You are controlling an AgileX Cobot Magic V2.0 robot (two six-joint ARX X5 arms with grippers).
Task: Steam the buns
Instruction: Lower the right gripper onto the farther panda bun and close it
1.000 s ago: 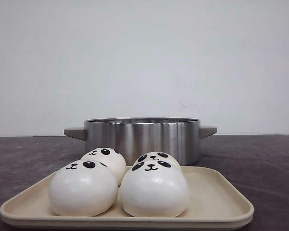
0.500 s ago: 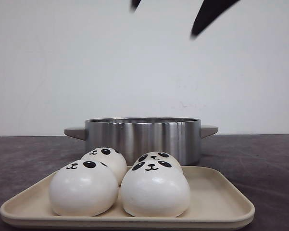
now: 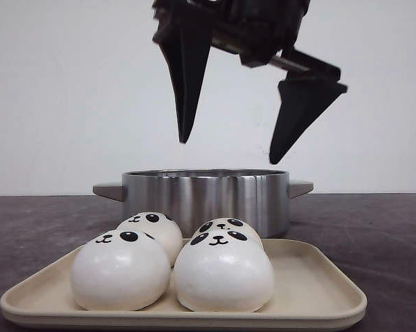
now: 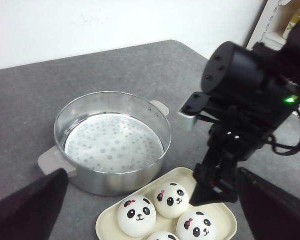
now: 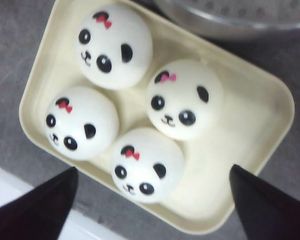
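Observation:
Four white panda-faced buns sit close together on a cream tray (image 3: 318,283): two in front (image 3: 121,270) (image 3: 221,273) and two behind (image 3: 152,232) (image 3: 225,228). The right wrist view shows them from above (image 5: 112,45) (image 5: 184,97) (image 5: 80,122) (image 5: 147,165), each with a red bow. My right gripper (image 3: 228,152) hangs open above the tray, empty, its fingers spread wide (image 5: 153,171). My left gripper (image 4: 150,172) is open and empty, high and off to the side, looking at the pot, the tray and the right arm (image 4: 249,100).
A steel steamer pot (image 3: 204,197) with two grey handles stands just behind the tray; a perforated plate (image 4: 112,142) lies inside it. The dark grey table (image 3: 374,228) reaches a white wall. The table's near edge (image 5: 20,200) is close to the tray.
My right gripper has come down from above the picture's top edge into full view over the tray, fingers open. The buns, tray and pot have not moved.

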